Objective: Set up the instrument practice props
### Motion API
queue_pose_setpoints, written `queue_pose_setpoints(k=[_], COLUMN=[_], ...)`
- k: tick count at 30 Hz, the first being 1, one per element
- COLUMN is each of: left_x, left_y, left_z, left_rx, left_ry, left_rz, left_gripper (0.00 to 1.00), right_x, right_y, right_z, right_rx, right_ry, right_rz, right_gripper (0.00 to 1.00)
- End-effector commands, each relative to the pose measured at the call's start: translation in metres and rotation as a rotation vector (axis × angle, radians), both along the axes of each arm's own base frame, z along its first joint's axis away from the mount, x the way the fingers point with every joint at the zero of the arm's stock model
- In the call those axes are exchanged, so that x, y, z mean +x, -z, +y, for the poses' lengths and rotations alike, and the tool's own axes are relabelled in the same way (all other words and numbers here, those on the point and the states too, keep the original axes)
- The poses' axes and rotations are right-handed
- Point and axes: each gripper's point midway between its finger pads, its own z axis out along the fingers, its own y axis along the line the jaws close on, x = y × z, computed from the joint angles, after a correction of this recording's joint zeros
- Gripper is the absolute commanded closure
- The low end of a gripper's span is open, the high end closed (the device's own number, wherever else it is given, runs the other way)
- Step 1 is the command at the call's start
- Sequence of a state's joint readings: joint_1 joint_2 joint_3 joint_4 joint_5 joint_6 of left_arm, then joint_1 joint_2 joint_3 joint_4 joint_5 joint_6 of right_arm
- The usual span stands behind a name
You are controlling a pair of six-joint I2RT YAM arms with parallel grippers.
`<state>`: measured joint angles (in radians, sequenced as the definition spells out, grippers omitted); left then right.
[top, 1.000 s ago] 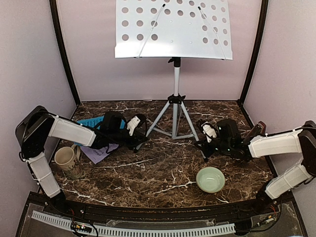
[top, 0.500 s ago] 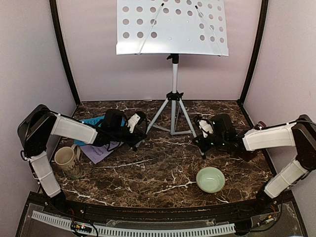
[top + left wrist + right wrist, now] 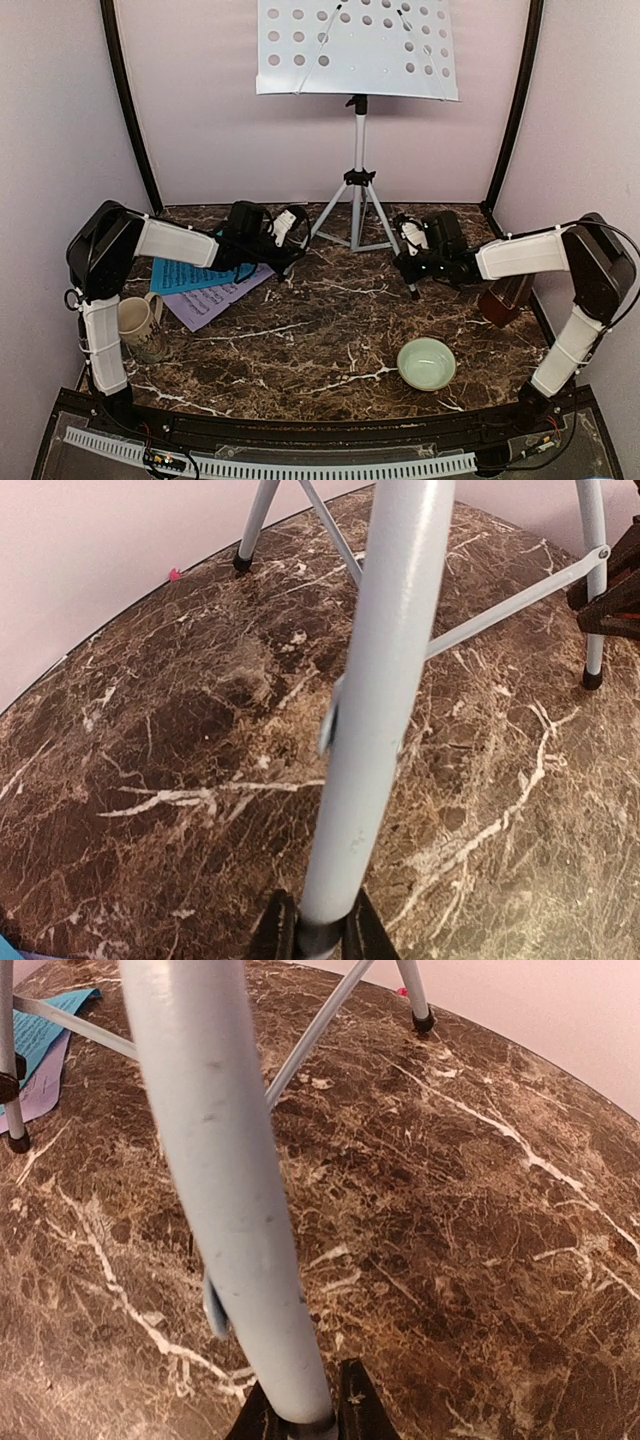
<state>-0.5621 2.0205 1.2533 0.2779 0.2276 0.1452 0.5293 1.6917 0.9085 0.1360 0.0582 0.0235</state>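
The silver-white music stand (image 3: 357, 140) is upright near the back wall, its perforated desk (image 3: 358, 48) on top. My left gripper (image 3: 296, 238) is shut on the stand's left leg (image 3: 375, 710), down by the foot, fingers (image 3: 272, 935) either side. My right gripper (image 3: 408, 252) is shut the same way on the right leg (image 3: 225, 1190). The blue sheet (image 3: 185, 275) and the lilac sheet (image 3: 215, 300) lie overlapping at the left. The reddish-brown metronome (image 3: 503, 298) stands at the right, under my right arm.
A beige mug (image 3: 133, 322) stands at the near left and a pale green bowl (image 3: 427, 362) at the near right. The stand's third foot (image 3: 241, 562) rests close to the back wall. Black corner posts (image 3: 128, 110) flank the space.
Both arms have carried the stand back toward the rear wall. The sheets and the metronome, partly covered before, now show.
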Motion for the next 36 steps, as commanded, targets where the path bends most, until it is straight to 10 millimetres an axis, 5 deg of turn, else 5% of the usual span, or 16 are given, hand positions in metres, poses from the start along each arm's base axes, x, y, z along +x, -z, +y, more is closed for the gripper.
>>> queue_pose_setpoints(k=[1,8,14,19,25,28,31,36], left_x=[-0.042,-0.075,-0.092,-0.102,-0.108,-0.102,-0.101,-0.104], left_y=[0.069,0.072,0.096,0.103,0.083,0.069,0.05,0.022], left_z=[0.076,0.093,0.114,0.119,0.103,0.082,0.055,0.018], left_rx=[0.136,0.127,0.22,0.213,0.095,-0.003,-0.049,-0.034], left_ry=[-0.198,-0.23,-0.263,-0.276,-0.192,-0.14,-0.049,0.087], left_rz=[0.301,0.362,0.396,0.422,0.357,0.336,0.271,0.189], left_gripper=[1.0,1.0,1.0,1.0,1.0,0.98,0.9,0.67], right_x=[-0.038,-0.07,-0.094,-0.094,-0.091,-0.081,-0.066,-0.06], right_y=[0.046,0.064,0.102,0.103,0.099,0.083,0.044,-0.015], right_z=[-0.079,-0.091,-0.119,-0.123,-0.113,-0.095,-0.07,-0.02], right_rx=[-0.088,-0.13,-0.237,-0.235,-0.205,-0.144,-0.042,0.091], right_ry=[0.244,0.271,0.314,0.328,0.282,0.219,0.143,-0.055], right_rz=[0.231,0.411,0.533,0.542,0.534,0.486,0.352,0.176], right_gripper=[1.0,1.0,1.0,1.0,1.0,0.92,0.82,0.42])
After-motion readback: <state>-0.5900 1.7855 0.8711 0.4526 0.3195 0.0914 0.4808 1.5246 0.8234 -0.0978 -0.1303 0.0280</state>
